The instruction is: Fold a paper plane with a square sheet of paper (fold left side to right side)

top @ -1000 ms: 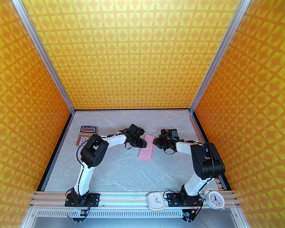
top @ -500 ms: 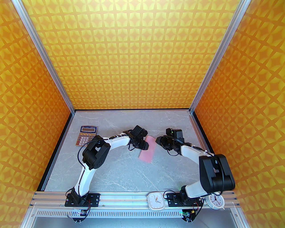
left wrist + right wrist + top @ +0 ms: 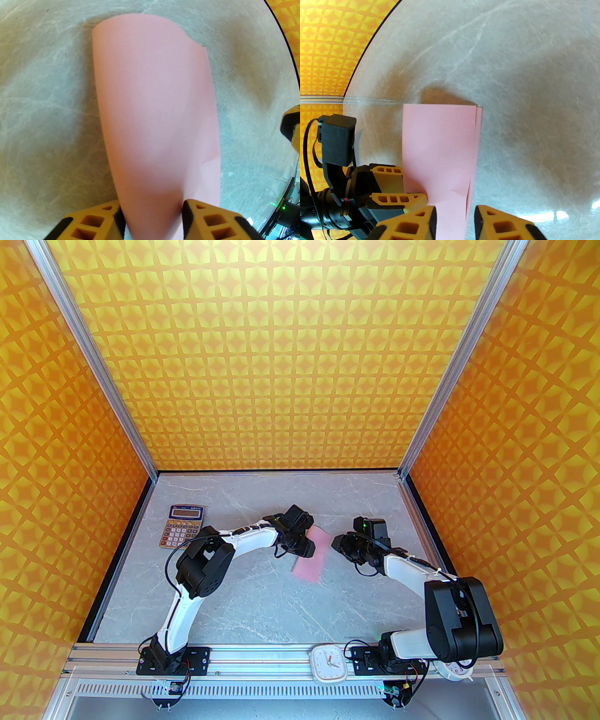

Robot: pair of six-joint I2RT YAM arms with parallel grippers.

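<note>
At the far left of the grey marble table point(image 3: 262, 605) lies an orange-keyed calculator point(image 3: 183, 526); the label above its display is too small to read. The left gripper point(image 3: 307, 544) is down on the left long edge of the sheet of paper point(image 3: 313, 558), its jaws part-way apart with the paper's near end between the pads; whether they squeeze it I cannot tell. The sheet, plain pale pink, lies mid-table between the two grippers, doubled over into a long narrow strip slanting from far right to near left. From above it reads as flat. The left wrist view shows the upper layer bulging, with a small step at the far right corner. The right wrist view shows the lower layer peeping out along the right long edge. The right gripper point(image 3: 335, 542) sits just beside the strip's right edge, jaws narrowly apart, holding nothing. A black ring point(image 3: 281, 206) carries small white print that I cannot read. On the near rail stand a square white clock point(image 3: 329, 664) and a round one point(image 3: 452, 669), partly hidden by the right arm.
</note>
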